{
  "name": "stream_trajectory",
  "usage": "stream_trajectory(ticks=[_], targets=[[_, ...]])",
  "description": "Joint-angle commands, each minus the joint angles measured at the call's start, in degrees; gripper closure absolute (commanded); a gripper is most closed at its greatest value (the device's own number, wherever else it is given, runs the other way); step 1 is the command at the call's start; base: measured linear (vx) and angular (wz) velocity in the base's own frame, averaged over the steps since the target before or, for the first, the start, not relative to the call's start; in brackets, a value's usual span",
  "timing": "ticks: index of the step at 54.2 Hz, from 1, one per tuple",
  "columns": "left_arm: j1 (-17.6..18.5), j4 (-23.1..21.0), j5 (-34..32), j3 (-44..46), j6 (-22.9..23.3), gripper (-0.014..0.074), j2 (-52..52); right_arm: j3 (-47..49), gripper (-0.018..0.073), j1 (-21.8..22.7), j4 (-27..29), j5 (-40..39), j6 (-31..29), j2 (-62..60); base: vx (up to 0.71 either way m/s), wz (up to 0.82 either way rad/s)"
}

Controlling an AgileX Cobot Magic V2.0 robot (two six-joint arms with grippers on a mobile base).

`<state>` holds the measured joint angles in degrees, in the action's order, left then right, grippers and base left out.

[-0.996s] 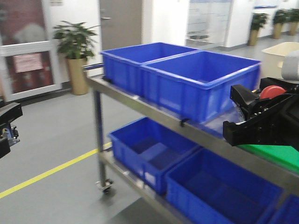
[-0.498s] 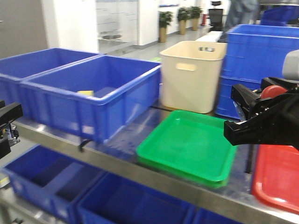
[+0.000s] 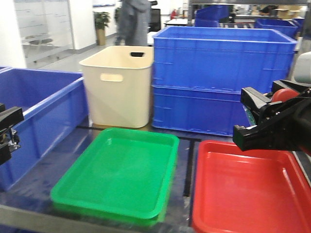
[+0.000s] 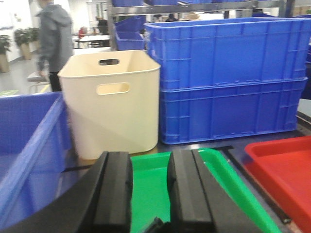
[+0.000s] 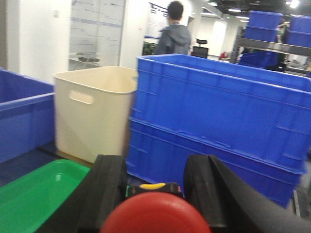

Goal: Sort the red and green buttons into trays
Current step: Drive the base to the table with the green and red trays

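Red button [image 5: 155, 216], held in the right gripper [image 5: 154, 167]: the mushroom cap fills the lower part of the gap between the two black fingers, which close on the button from either side. A yellow detail shows just past the cap, toward the fingertips. In the front view the cap stands proud of the fingers' upper side, and the red tray [image 3: 248, 194] lies below the fingers, apart from them. Beyond the fingertips stand two stacked blue crates [image 5: 218, 111]. Off the left finger are a cream tub [image 5: 92, 111] and, lower, a corner of the green tray [image 5: 34, 199].

Left gripper [image 4: 149, 167]: the fingers are parted, with a small dark, shiny part of a held object low in the gap and the green tray's floor showing past it. That tray lies below and ahead of the fingertips. Straight beyond the fingertips stands the cream tub. The stacked crates rise past the right finger, with the red tray lower on that side. Off the left finger runs the wall of another blue crate [image 4: 24, 141]. The two trays lie side by side, near but not touching. A person in a grey hooded top [image 3: 131, 22] stands far beyond the tub.
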<state>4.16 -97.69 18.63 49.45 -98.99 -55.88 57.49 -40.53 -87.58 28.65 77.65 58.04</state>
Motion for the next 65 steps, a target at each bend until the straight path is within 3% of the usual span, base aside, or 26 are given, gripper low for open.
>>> stream_trajectory(ticks=[1, 35, 65], targets=[[0.06, -4.66, 0.89, 2.08, 0.45, 0.0596, 0.79, 2.12, 0.0568, 0.06, -3.03, 0.37, 0.03, -0.63, 0.18, -0.41], [0.06, -4.66, 0.89, 2.08, 0.45, 0.0596, 0.79, 2.12, 0.0568, 0.06, -3.03, 0.37, 0.03, -0.63, 0.12, -0.26], [0.06, -4.66, 1.02, 2.08, 0.45, 0.0596, 0.79, 2.12, 0.0568, 0.06, -3.03, 0.37, 0.03, -0.63, 0.01, -0.03]])
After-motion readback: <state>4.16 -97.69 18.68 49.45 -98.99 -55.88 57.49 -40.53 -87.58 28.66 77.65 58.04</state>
